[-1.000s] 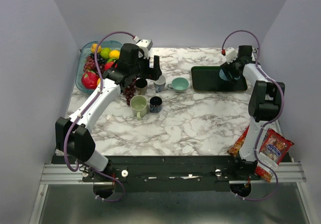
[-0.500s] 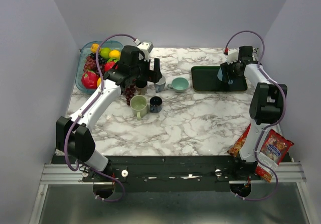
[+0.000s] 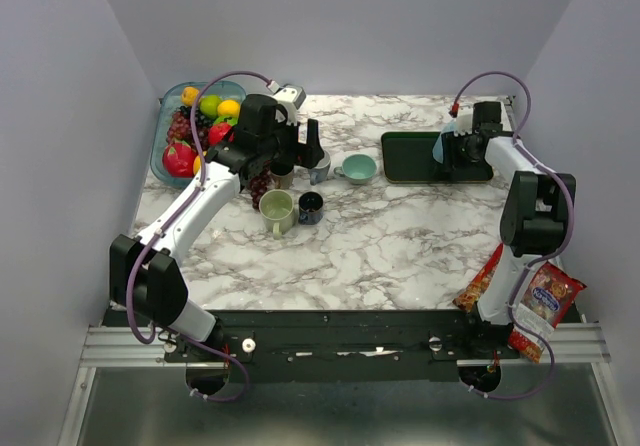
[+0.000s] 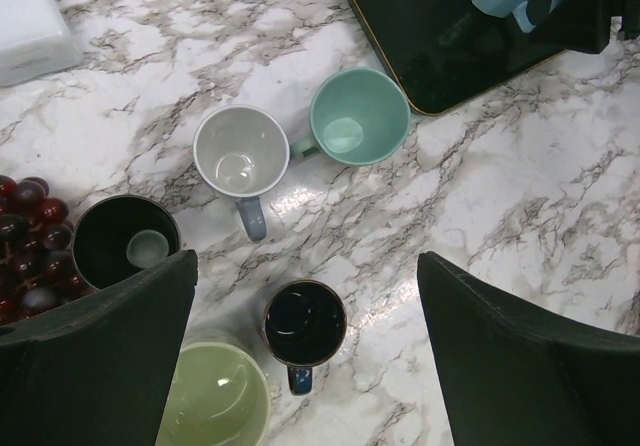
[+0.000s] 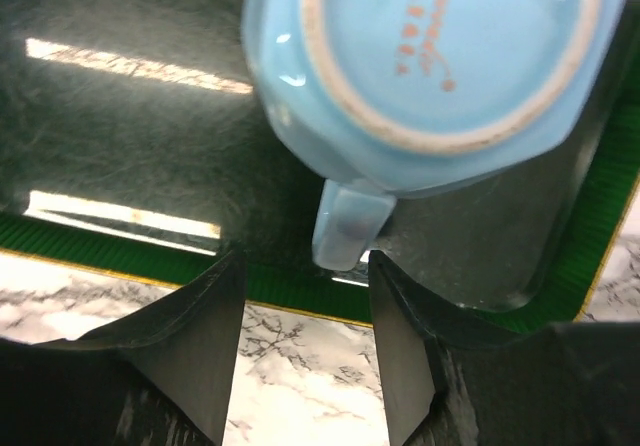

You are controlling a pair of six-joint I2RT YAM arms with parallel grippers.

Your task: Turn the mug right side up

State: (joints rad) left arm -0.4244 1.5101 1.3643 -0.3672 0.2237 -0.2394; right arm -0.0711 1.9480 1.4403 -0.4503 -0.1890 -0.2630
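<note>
The light blue mug (image 5: pixel 430 56) sits on the dark green tray (image 5: pixel 120 166) with its ringed base turned to the right wrist camera. Its handle (image 5: pixel 345 228) points toward my right gripper (image 5: pixel 300 311), which is open. The handle's tip lies just ahead of the gap between the two fingers and touches neither. In the top view the mug (image 3: pixel 441 147) is at the tray's (image 3: pixel 405 169) right part, with the right gripper (image 3: pixel 456 152) against it. My left gripper (image 4: pixel 310 351) is open and empty, hovering over a group of upright mugs.
Upright mugs stand mid-left: grey-white (image 4: pixel 241 151), teal (image 4: pixel 358 118), black (image 4: pixel 305 321), pale green (image 4: pixel 212 396) and a dark one (image 4: pixel 125 241) beside grapes (image 4: pixel 30 216). A fruit bowl (image 3: pixel 190 131) is at the far left. Snack bags (image 3: pixel 540 301) lie at the right front.
My right gripper has shifted toward the front and closer to the blue mug on the tray. My left gripper has drifted slightly over the mugs.
</note>
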